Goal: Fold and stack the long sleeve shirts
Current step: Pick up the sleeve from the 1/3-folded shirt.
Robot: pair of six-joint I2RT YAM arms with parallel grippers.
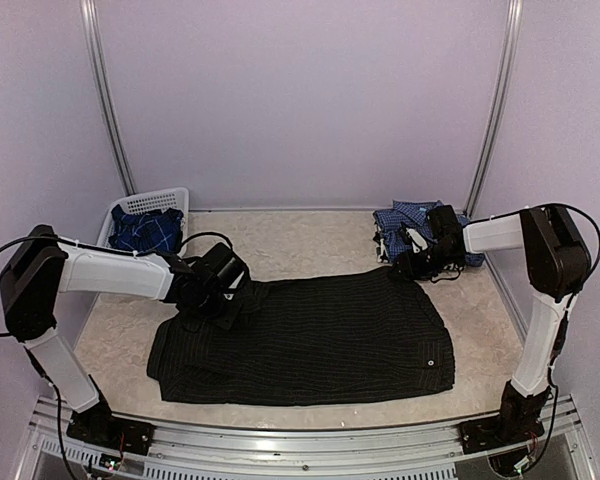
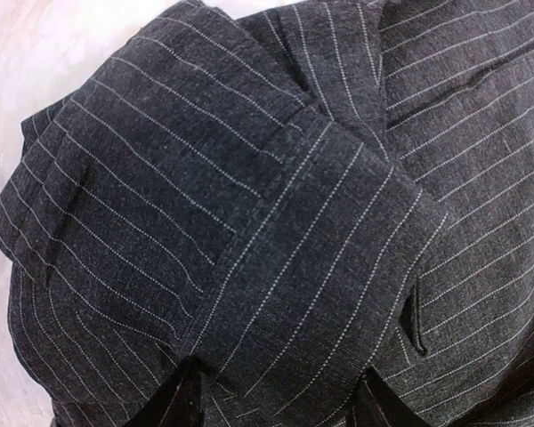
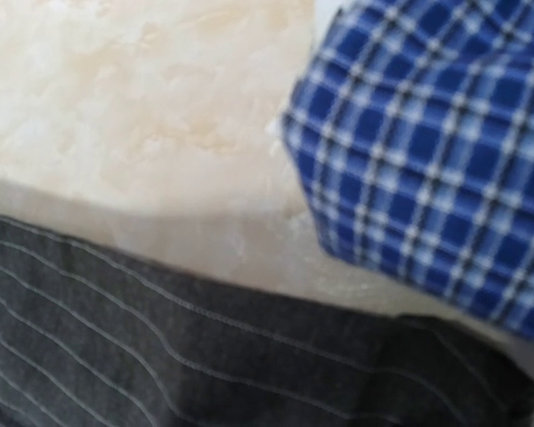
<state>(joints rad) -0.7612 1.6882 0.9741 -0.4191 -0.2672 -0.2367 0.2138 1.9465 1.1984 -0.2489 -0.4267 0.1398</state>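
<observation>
black shirt point(image 3: 205, 356) edge lies just beside checked shirt point(image 3: 427, 133)

No text (or label) can be read.

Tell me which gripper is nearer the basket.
Left. The left gripper is over the black shirt, just in front of the basket; the right gripper is far off, by the checked shirt.
</observation>
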